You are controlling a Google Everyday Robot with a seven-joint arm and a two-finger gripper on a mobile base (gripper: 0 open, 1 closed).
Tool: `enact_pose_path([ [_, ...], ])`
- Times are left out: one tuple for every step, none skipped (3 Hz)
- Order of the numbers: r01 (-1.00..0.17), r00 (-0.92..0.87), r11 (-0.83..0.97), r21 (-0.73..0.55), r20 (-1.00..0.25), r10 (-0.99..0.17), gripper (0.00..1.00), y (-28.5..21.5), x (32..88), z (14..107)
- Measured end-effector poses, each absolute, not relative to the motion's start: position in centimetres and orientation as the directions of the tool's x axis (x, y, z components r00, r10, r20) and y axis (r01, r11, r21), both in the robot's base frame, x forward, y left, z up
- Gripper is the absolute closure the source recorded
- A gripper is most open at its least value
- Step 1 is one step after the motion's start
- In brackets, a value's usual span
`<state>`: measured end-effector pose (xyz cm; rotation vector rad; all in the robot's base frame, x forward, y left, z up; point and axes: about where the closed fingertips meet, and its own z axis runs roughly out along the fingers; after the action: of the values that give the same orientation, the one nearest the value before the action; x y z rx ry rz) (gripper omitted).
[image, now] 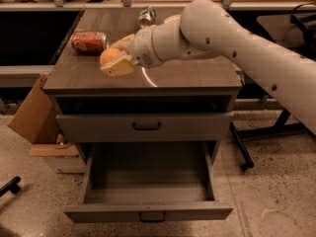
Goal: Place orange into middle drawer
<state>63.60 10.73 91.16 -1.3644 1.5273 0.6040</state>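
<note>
The orange (108,56) is round and bright, held between the pale yellow fingers (120,68) of my gripper (116,58), a little above the left part of the cabinet top (187,75). The gripper is shut on it, with the white arm reaching in from the right. The middle drawer (148,212) is pulled open below, grey and empty inside, with a small handle on its front. The upper drawer (146,126) with the dark handle is closed.
A red soda can (89,41) lies on its side at the top's left rear. A green-and-silver can (146,17) lies further back. A cardboard box (30,113) leans at the cabinet's left. A black stand leg (240,149) is on the floor at the right.
</note>
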Motion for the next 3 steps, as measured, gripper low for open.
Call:
enact_pose_path([
  [-0.941,0.092,0.25,-0.229,-0.882,-0.463,1.0,10.7,63.6,91.2],
  [-0.941,0.132,0.219,-0.26,-0.874,-0.467,1.0,10.7,62.0,90.9],
  [-0.938,0.176,0.187,-0.292,-0.865,-0.47,1.0,10.1,58.8,89.8],
])
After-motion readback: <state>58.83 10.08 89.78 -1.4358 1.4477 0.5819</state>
